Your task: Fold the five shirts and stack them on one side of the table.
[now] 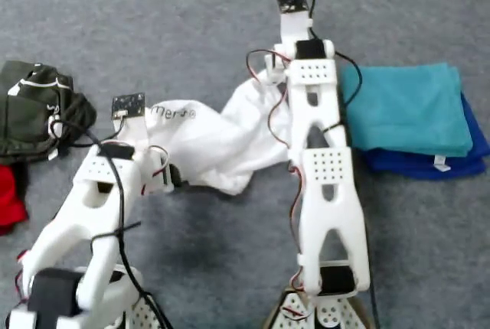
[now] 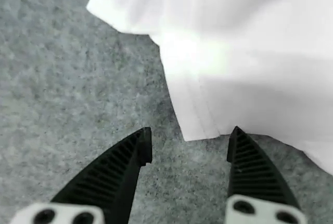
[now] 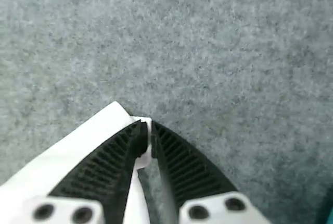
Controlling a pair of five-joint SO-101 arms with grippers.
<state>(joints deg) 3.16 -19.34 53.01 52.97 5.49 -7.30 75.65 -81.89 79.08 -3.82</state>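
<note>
High view: a grey felt table (image 1: 191, 23) fills the scene, with both arms coming in from the near edge. A white shirt (image 1: 207, 141) lies crumpled and spread out in the middle, between the two arms. On the right side, a folded teal shirt (image 1: 409, 107) sits on top of a folded blue shirt (image 1: 459, 162), whose edges stick out beneath it. On the left, a dark green shirt (image 1: 34, 111) lies bunched up, and a red shirt (image 1: 9, 199) shows at the table's edge near it. The right gripper (image 3: 146, 127) is closed tight on a corner of the white shirt at its far end. The left gripper (image 2: 191, 133) is spread wide just above the table, its tips at the shirt's hem.
</note>
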